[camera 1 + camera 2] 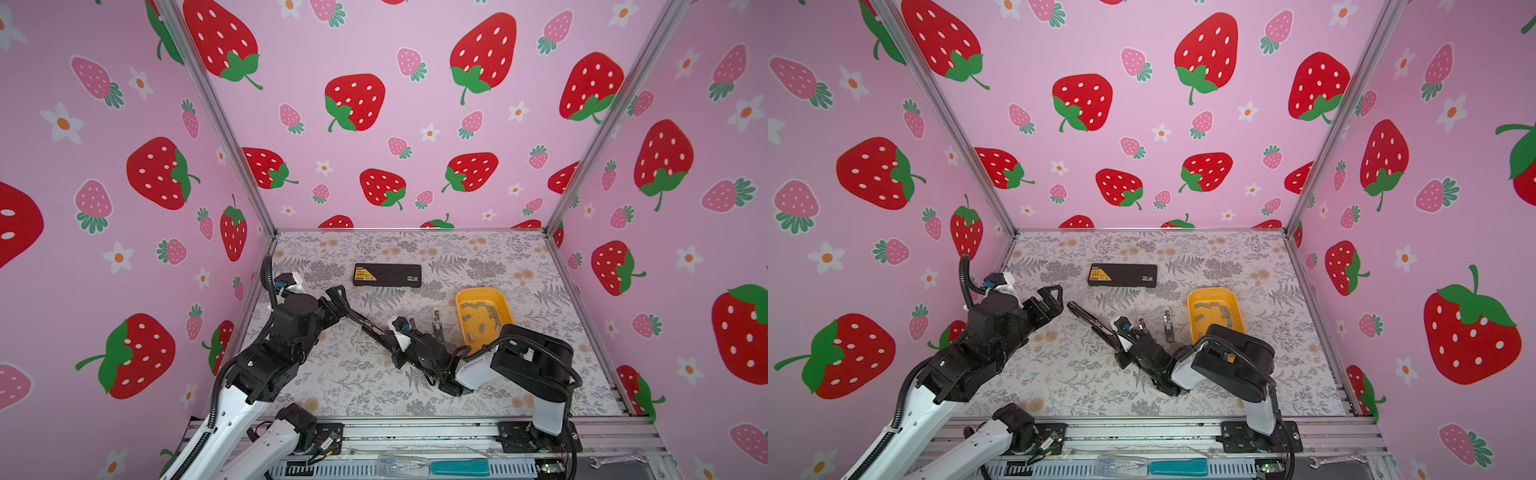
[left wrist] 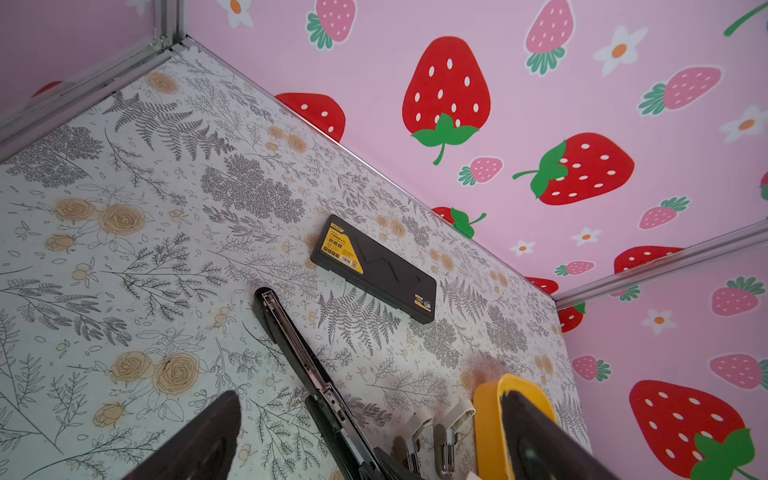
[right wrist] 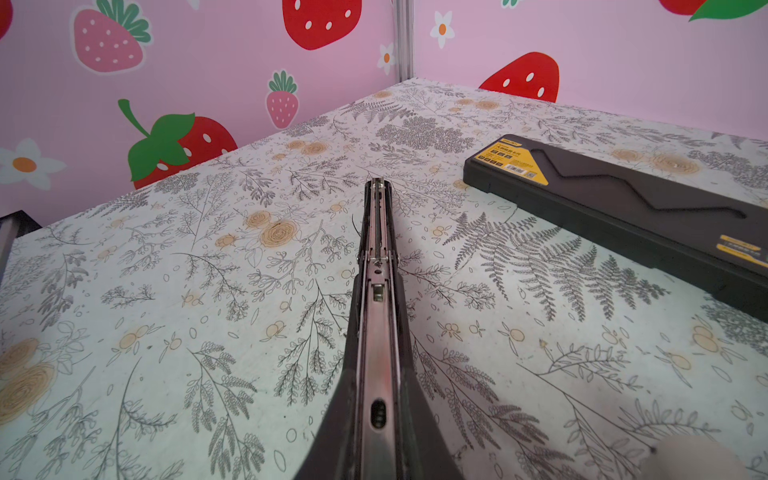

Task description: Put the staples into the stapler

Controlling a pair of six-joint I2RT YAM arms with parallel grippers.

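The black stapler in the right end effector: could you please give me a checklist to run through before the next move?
1. Grip: right end effector shut on the black stapler: ok.
2. Access: metal channel exposed, facing up: ok.
3. Picking side: left end effector open and empty: ok.
4. Supply: staples lying in the yellow tray: ok.
5. Channel free of staples: cannot tell.

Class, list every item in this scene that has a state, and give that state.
Stapler: opened out flat, gripped at one end.
Right end effector: shut on the stapler.
Left end effector: open, empty.
Staples: loose in the yellow tray.
Black case: closed, lying flat.
Small staplers: lying beside the tray, untouched.
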